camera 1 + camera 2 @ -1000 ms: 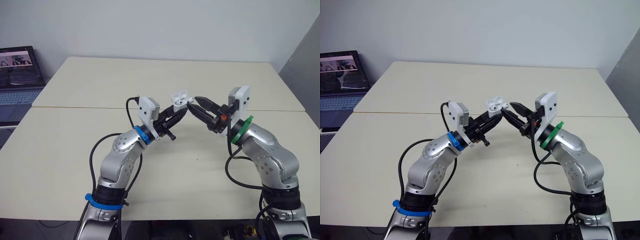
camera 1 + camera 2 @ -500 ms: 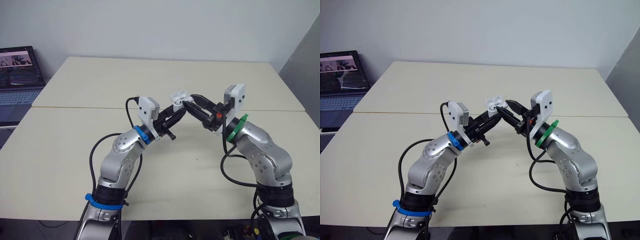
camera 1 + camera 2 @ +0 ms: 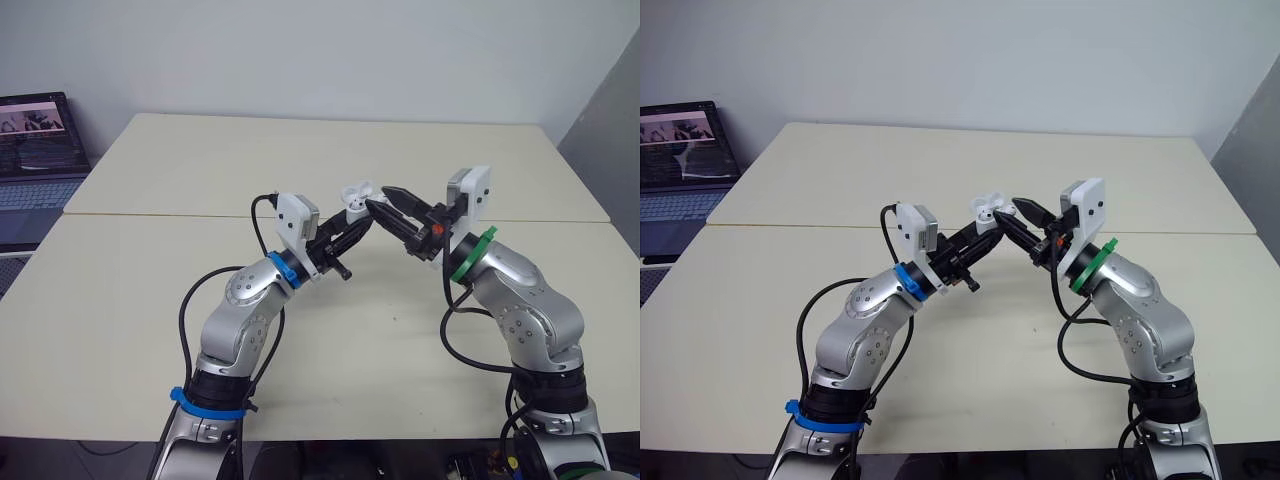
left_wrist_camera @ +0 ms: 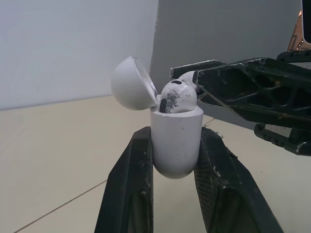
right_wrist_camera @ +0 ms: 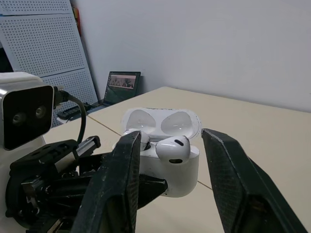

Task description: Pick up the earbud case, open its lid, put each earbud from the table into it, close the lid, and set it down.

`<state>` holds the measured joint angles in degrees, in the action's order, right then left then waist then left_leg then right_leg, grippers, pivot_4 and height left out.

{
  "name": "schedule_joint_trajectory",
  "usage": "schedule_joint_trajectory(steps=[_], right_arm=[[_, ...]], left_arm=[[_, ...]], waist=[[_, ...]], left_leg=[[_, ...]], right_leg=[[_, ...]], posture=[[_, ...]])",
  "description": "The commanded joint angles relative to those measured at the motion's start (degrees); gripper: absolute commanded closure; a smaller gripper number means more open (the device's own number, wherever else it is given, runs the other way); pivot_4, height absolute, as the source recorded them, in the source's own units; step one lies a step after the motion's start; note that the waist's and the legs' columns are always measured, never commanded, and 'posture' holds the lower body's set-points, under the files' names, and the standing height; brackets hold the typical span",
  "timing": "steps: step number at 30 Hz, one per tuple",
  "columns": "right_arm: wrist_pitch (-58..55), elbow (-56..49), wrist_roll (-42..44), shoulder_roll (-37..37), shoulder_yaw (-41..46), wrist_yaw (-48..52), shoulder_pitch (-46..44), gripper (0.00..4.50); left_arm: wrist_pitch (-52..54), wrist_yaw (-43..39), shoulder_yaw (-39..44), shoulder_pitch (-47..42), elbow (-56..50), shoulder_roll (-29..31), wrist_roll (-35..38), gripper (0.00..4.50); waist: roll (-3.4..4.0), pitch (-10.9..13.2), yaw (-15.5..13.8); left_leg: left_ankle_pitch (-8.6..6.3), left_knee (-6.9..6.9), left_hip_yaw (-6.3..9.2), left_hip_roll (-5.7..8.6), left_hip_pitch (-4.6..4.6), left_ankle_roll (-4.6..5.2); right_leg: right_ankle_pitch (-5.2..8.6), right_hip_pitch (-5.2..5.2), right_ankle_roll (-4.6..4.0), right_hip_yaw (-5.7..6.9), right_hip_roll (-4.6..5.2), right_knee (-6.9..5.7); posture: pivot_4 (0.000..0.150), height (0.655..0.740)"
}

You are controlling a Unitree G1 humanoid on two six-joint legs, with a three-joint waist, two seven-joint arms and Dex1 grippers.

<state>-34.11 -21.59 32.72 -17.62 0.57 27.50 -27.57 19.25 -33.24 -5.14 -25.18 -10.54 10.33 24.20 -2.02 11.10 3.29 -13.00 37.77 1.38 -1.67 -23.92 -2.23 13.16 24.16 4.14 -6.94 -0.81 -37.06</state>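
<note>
Right jaws now apart, earbud [image 5: 171,148] in case [image 5: 183,171].

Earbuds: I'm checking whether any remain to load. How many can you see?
2. Both white earbuds sit in the open white earbud case held by the left gripper: one in plain sight, the other partly behind a black finger of the open right gripper.

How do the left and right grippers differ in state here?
The left gripper is shut on the white earbud case, whose lid is open; the right gripper is open, holding nothing. The left gripper clamps the case's body; the right gripper's fingers flank it. Both have black fingers.
</note>
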Motion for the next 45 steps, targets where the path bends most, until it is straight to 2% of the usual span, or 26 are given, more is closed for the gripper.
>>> schedule_joint_trajectory(steps=[1, 12, 15, 18, 19, 45], right_arm=[[0.92, -0.97, -0.16, -0.25, 0.25, 0.29, -0.22, 2.47], [1.23, -0.30, -0.22, -0.05, 0.65, 0.03, -0.61, 2.47], [1.38, -0.23, -0.37, -0.10, 0.70, -0.03, -0.50, 3.05], [1.45, -0.27, -0.39, -0.07, 0.71, -0.05, -0.49, 4.01], [1.48, -0.31, -0.39, -0.06, 0.72, -0.05, -0.48, 4.09], [-2.05, -0.40, -2.62, -6.15, -1.69, 3.70, -3.03, 4.09]], left_arm=[[-1.26, -0.16, 0.20, -1.06, -2.59, -0.35, 0.33, 3.75], [-1.14, -0.13, 0.20, -0.97, -2.66, -0.30, 0.36, 3.75], [-1.13, -0.12, 0.17, -0.92, -2.74, -0.33, 0.38, 3.75], [-1.12, -0.15, 0.12, -0.90, -2.76, -0.35, 0.39, 3.75], [-1.09, -0.15, 0.10, -0.88, -2.80, -0.35, 0.40, 3.75], [-6.07, -2.55, -2.49, -0.57, -2.40, 0.82, -4.73, 3.75]], waist=[[0.00, 0.00, 0.00], [0.00, 0.00, 0.00], [0.00, 0.00, 0.00], [0.00, 0.00, 0.00], [0.00, 0.00, 0.00], [0.00, 0.00, -0.01]], left_leg=[[0.00, 0.00, 0.00, 0.00, 0.00, 0.00], [0.00, 0.00, 0.00, 0.00, 0.00, 0.00], [0.00, 0.00, 0.00, 0.00, 0.00, 0.00], [0.00, 0.00, 0.00, 0.00, 0.00, 0.00], [0.00, 0.00, 0.00, 0.00, 0.00, 0.00], [0.00, 0.00, -0.01, 0.00, 0.00, 0.00]], right_leg=[[0.00, 0.00, 0.00, 0.00, 0.00, 0.00], [0.00, 0.00, 0.00, 0.00, 0.00, 0.00], [0.00, 0.00, 0.00, 0.00, 0.00, 0.00], [0.00, 0.00, 0.00, 0.00, 0.00, 0.00], [0.00, 0.00, 0.00, 0.00, 0.00, 0.00], [0.00, 0.00, 0.00, 0.00, 0.00, 0.00]], posture=[[0.150, 0.7400], [0.150, 0.7400], [0.150, 0.7400], [0.150, 0.7400], [0.150, 0.7400], [0.150, 0.7400]])
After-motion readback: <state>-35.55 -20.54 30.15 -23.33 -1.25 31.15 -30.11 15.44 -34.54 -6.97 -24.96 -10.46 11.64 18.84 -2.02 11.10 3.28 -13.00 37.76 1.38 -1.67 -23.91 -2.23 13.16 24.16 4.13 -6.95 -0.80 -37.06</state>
